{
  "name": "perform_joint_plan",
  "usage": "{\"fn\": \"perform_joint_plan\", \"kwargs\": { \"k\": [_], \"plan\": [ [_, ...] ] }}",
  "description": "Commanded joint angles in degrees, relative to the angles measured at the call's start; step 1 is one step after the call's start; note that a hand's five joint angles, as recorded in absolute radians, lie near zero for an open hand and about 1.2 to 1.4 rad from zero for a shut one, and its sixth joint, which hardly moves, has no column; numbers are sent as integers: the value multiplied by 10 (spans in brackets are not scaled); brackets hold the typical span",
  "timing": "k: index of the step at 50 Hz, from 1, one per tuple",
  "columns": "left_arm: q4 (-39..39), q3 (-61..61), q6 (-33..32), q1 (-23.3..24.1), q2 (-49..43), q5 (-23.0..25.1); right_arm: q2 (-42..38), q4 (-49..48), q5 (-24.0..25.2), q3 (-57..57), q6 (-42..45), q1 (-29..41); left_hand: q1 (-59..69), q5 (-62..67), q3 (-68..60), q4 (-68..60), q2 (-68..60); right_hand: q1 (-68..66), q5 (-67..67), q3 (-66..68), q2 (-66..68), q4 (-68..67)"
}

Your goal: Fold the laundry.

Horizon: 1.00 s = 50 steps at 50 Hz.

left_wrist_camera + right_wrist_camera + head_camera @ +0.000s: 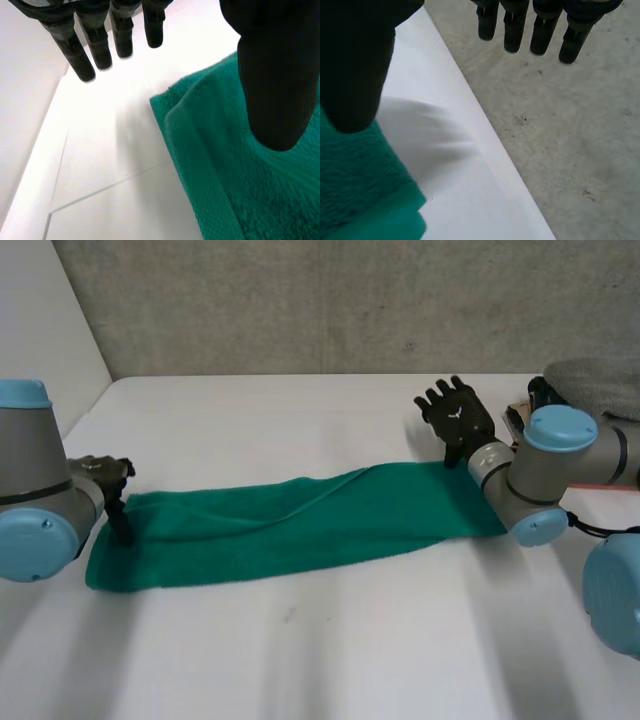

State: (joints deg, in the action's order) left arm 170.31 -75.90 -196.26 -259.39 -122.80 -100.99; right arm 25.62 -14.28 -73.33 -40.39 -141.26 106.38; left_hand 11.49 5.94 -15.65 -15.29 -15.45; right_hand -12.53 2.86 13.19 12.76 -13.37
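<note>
Green towel (pixel 290 525) lay stretched lengthwise on your white surface (pixel 300 420). Your left hand (pixel 110 478) stood at the towel's left end, fingers straight and apart from the thumb. Your right hand (pixel 458 415) hung spread open at the towel's right end.

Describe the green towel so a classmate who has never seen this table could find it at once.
Look at the white table. Between the left hand and the right hand lies a long towel. It alone is bright green; the cloth at the far right is grey.
</note>
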Motion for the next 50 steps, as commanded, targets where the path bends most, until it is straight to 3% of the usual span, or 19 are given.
{"fn": "perform_joint_plan", "kwargs": {
  "k": [1,14,21,29,30,34,43,50],
  "plan": [
    [0,28,-9,11,0,-10,47,1,-7,-23,-46,-3,-15,-59,57,53,55,25,-29,-32,-28,34],
    [11,68,-122,83,-71,60,122,7,-13,-122,-46,-6,-15,-59,57,53,55,25,-29,-32,-28,34],
    [25,126,-145,103,-124,26,131,26,-15,-134,-36,-13,-15,-59,57,53,55,25,-29,-32,-28,34],
    [51,283,-170,42,-227,-34,157,45,-14,-159,-39,-28,14,-30,28,24,26,25,-29,-32,-28,34],
    [44,321,-184,23,-242,-61,164,44,-11,-166,-41,-33,21,-24,21,17,19,25,-29,-32,-28,34],
    [7,374,-190,9,-235,-112,180,44,-9,-182,-45,-41,2,-42,39,36,37,25,-29,-32,-28,34],
    [-16,306,-137,43,-162,-45,197,85,7,-202,-57,-52,-15,-59,57,53,55,25,-29,-32,-28,34],
    [-2,205,-128,58,-88,-20,222,250,45,-225,-57,-79,-15,-59,57,53,55,25,-29,-32,-28,34]
  ]
}}
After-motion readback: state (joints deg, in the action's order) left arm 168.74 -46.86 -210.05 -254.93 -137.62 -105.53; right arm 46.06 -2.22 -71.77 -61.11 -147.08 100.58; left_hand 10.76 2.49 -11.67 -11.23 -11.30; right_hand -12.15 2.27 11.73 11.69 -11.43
